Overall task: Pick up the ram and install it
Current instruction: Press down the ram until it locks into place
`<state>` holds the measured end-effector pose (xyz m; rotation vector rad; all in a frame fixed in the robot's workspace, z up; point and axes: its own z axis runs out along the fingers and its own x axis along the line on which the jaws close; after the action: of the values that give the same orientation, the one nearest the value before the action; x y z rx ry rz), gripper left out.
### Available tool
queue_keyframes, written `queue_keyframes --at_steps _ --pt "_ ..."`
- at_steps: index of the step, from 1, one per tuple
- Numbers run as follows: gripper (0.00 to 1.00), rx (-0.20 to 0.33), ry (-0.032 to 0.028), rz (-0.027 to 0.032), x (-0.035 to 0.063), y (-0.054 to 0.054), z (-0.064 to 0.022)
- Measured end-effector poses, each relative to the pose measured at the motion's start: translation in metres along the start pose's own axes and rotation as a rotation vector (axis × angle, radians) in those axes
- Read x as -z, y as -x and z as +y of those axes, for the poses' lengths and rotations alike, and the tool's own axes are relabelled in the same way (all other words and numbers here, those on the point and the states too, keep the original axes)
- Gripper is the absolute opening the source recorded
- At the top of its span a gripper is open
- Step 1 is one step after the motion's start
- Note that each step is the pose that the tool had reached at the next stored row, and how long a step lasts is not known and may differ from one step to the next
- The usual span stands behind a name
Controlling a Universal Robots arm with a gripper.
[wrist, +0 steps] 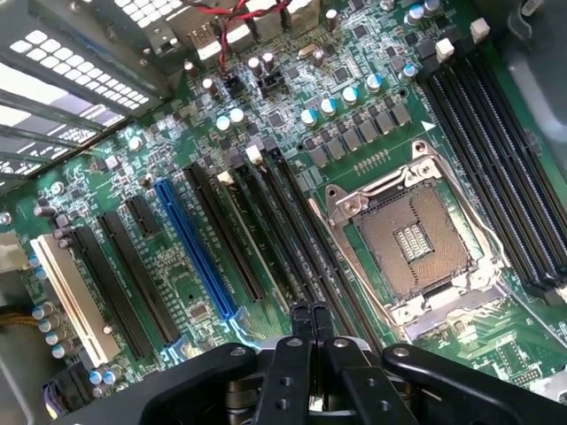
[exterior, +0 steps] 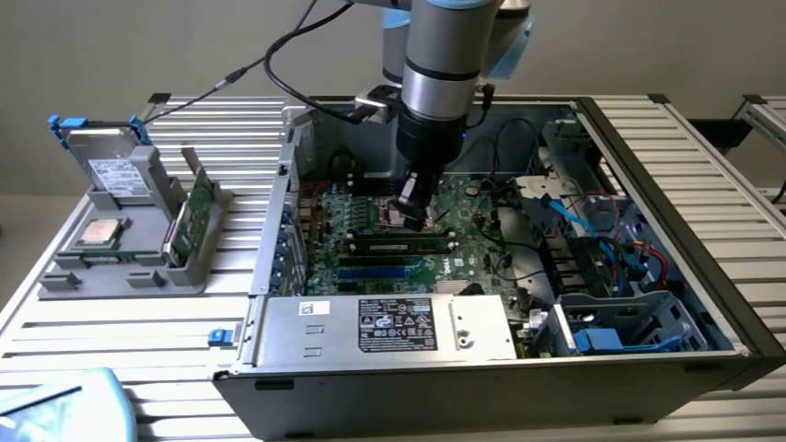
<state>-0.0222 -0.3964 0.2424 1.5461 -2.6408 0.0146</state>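
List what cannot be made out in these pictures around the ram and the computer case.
- Exterior view: whether the ram sits fully in its slot; too small to tell.
- Exterior view: print on the power supply label; too small.
- Exterior view: the light blue object; cut off by the picture's corner.
- Wrist view: the motherboard beneath the end effector; hidden by its black body.

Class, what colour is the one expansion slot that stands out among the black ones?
Blue, clearest in the wrist view.
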Motion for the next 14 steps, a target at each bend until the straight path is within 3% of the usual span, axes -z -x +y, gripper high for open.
queue_keyframes --at_steps 14 --pt "0.11 -0.179 0.0084 -0.0087 0.0012 -0.0001 0.0"
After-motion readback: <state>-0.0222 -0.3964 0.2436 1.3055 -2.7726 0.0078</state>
